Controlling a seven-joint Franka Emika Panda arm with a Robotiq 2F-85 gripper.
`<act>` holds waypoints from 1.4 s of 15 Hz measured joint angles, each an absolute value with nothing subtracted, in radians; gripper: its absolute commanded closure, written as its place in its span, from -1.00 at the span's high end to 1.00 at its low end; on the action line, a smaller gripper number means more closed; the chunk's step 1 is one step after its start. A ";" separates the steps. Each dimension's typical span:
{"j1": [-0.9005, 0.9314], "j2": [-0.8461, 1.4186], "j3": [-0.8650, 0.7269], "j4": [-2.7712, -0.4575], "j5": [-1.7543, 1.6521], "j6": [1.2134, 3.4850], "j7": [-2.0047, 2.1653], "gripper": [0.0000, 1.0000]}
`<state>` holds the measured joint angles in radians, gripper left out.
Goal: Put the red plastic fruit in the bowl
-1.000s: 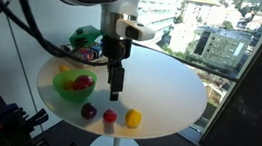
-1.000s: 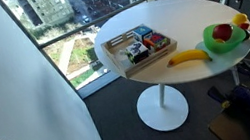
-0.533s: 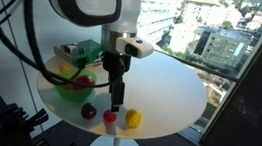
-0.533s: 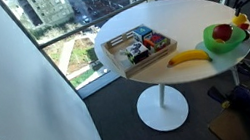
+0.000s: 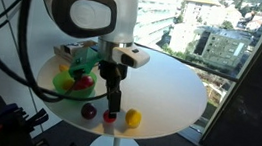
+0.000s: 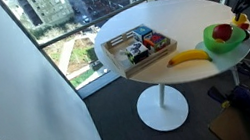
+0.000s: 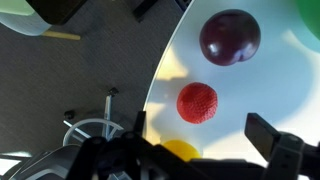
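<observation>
Red plastic fruit (image 7: 198, 102) lies on the tabletop (image 5: 169, 88) near its edge, outside the bowl (image 5: 66, 88). Over the last second the gripper (image 5: 113, 108) has descended directly above it, fingers (image 7: 272, 132) apart. A grasp appears imminent; transfer to the bowl remains outstanding.

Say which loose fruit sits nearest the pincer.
The bright red fruit, middle of the row, between the maroon fruit and the yellow fruit.
</observation>
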<state>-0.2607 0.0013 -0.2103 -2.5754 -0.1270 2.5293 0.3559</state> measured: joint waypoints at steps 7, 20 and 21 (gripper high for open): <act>-0.261 0.044 -0.217 -2.585 -0.127 2.600 0.356 1.00; -0.253 0.099 -0.217 -2.585 -0.086 2.650 0.350 1.00; -0.253 0.102 -0.217 -2.585 -0.085 2.653 0.350 1.00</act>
<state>-0.2526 0.1024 -0.2172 -2.5846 -0.0849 2.6525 0.3498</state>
